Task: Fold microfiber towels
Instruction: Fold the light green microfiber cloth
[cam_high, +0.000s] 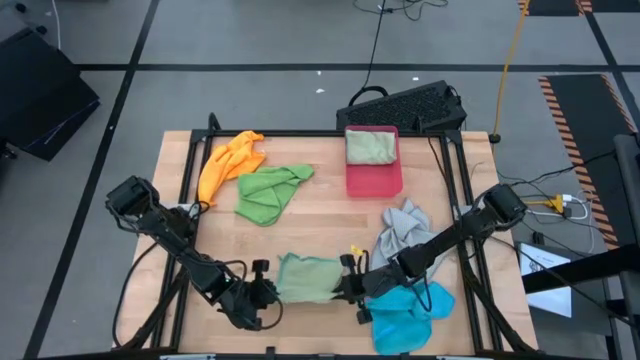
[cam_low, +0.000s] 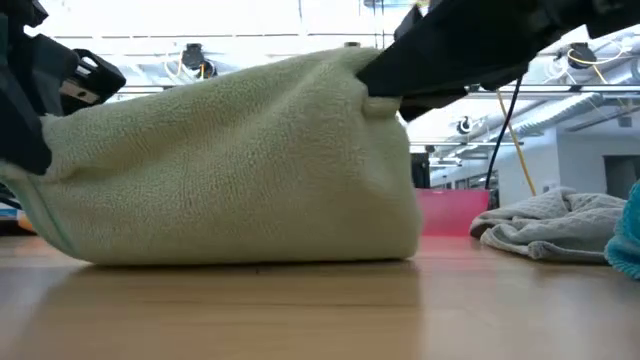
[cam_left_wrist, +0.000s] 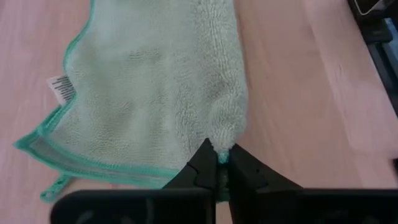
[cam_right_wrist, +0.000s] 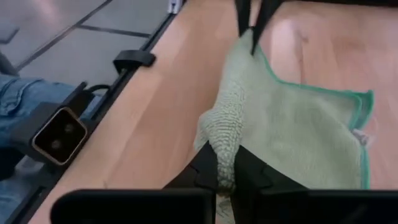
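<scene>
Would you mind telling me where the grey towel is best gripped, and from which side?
The grey towel lies crumpled, with a raised fold at its top near the pink tray. I would probably pinch that ridge from straight above: it stands clear of the table, while the lower edge sits under the right arm.

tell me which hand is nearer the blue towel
Right. The right hand pinches the pale sage towel right beside the blue towel; the left hand grips the sage towel's far end.
</scene>
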